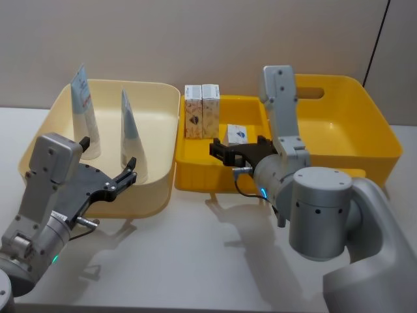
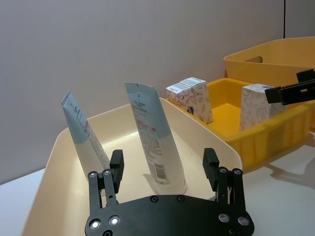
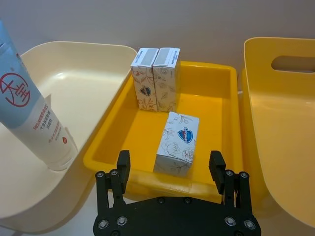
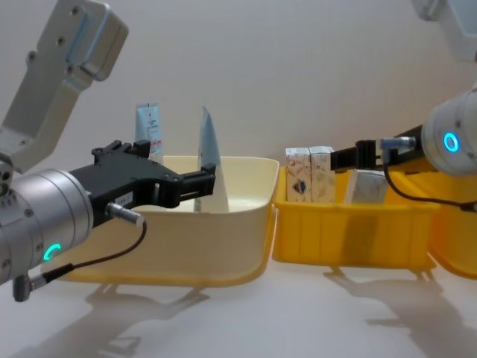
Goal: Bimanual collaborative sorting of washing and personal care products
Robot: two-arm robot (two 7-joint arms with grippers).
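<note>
Two squeeze tubes are recorded standing cap-down in the cream bin [image 1: 156,88] at the left: the far tube [image 1: 85,111] towards the bin's far left, the near tube [image 1: 132,134] closer to its middle. Three cartons are held in the yellow tray [image 1: 195,173]. A touching pair, the left carton [image 1: 194,111] and the right carton [image 1: 210,109], stands at the far left corner, and a single carton [image 3: 178,142] stands apart towards the near wall. A larger yellow bin [image 1: 365,98] is noted to the right, all on the worktop [image 1: 195,261]. The left gripper [image 2: 163,169] is held at the cream bin's near rim, its fingers spread wide and empty, in line with the near tube. The right gripper [image 3: 170,164] is held at the tray's near wall facing the single carton, fingers likewise wide and empty. The tubes are judged light, soft-walled and glossy, and so likely to slip or tip. A hold across the flat faces, low on the body near the stiffer shoulder, is advised. The cartons are judged light and thin-walled, easily crushed, and are best taken at mid-height across opposite faces with modest force. A red circular logo with two characters is seen on the near tube, with small red print beneath that cannot be read. A barcode is seen on the near tube. The cartons bear floral line print and a blue shield badge, whose wording cannot be read.
</note>
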